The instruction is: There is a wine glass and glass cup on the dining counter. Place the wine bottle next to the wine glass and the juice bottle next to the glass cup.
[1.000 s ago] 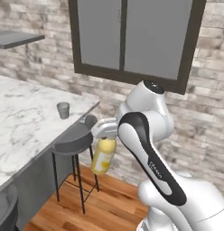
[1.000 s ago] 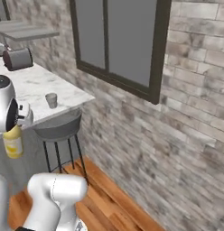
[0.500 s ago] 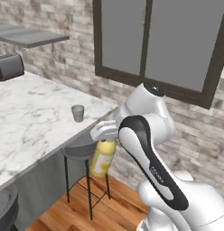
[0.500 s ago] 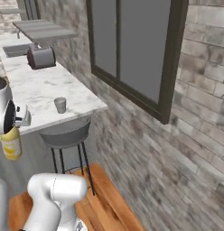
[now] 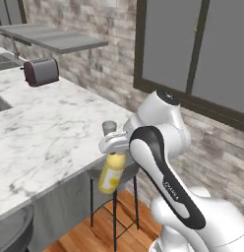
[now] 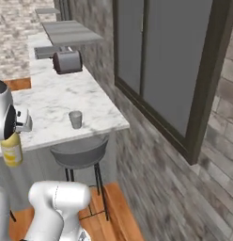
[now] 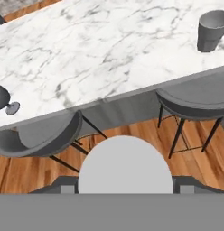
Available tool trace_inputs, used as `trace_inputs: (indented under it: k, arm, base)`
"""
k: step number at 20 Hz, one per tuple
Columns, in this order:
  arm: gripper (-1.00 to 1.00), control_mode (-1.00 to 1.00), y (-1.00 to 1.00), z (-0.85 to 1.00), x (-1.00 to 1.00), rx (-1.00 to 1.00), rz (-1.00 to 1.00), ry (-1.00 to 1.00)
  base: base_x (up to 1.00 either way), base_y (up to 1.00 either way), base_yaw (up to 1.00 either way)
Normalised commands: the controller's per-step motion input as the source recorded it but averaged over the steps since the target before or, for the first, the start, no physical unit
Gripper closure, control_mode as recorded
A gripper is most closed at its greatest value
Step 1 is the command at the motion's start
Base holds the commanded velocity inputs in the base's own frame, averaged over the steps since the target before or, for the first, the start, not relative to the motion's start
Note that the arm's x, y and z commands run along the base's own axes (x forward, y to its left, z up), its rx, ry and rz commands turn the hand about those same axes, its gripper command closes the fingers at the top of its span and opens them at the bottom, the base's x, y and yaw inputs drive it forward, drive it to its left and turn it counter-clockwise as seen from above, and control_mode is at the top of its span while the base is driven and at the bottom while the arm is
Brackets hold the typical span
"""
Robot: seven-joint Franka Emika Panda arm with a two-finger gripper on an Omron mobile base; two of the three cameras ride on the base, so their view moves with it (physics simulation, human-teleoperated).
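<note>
Beside dining counter (image 5: 40, 147) | fingers (image 5: 113, 146) gripping juice bottle (image 5: 111, 173) | glass cup (image 6: 75, 119) empty

A home kitchen: a marble-topped counter (image 5: 40, 142) with stools (image 6: 81, 155) tucked below the pincer (image 5: 113, 147), a toaster (image 5: 40, 72) far beyond it, brick-tile walls (image 6: 151, 179), wooden floor (image 7: 132, 131).

toaster (image 5: 41, 72), stool (image 6: 80, 153), window (image 6: 172, 61)
</note>
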Motion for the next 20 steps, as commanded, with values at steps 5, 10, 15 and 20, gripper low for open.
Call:
trace_inputs:
  k: [5,10,15,20]
  arm:
    - [1.0,1.0,0.0,0.0,0.0,0.0,0.0,0.0]
    - [1.0,1.0,0.0,0.0,0.0,0.0,0.0,0.0]
    - [1.0,1.0,0.0,0.0,0.0,0.0,0.0,0.0]
    - [1.0,1.0,0.0,0.0,0.0,0.0,0.0,0.0]
  base:
    - [0.7,0.0,0.3]
    - [0.7,0.0,0.28]
    - [0.63,0.0,0.28]
    - [0.56,0.0,0.24]
